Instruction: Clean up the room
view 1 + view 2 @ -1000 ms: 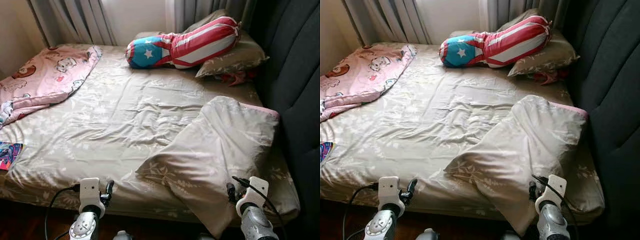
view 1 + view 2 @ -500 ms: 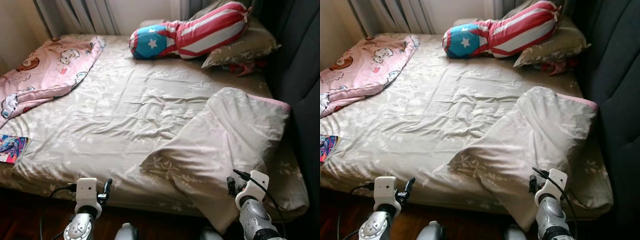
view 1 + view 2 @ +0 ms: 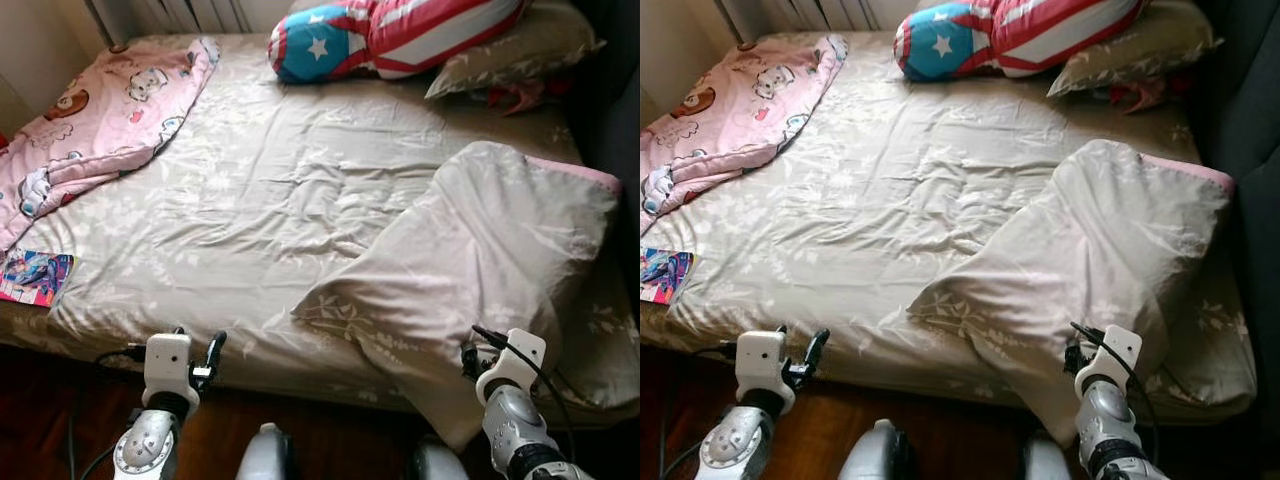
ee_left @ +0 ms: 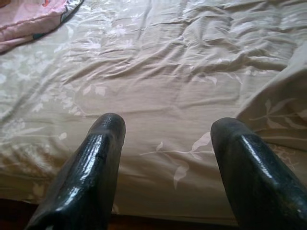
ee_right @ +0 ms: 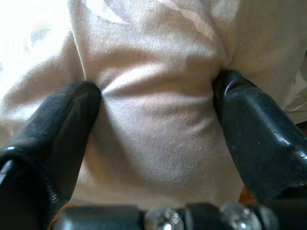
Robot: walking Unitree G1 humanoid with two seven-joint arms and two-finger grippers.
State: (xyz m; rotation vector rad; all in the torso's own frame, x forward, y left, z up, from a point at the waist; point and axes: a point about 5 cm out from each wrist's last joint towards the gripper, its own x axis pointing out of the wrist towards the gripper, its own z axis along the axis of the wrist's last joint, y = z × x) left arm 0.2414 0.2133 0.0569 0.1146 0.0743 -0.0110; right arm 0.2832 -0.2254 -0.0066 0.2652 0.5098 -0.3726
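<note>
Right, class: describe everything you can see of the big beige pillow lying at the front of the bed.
The pillow is large and soft, in a beige leaf-print case like the sheet, with a pink edge at its far end. It lies slanted, its near corner drooping over the mattress edge. The right gripper, fingers spread, presses into that bunched corner.

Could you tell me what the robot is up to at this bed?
The robot stands at the edge of the bed. Its right gripper has open jaws straddling a fold of the beige pillow, which hangs over the mattress edge. The left gripper hovers open over the bare sheet, holding nothing. A pink blanket lies bunched at the far left corner, and a striped bolster rests by the headboard.
</note>
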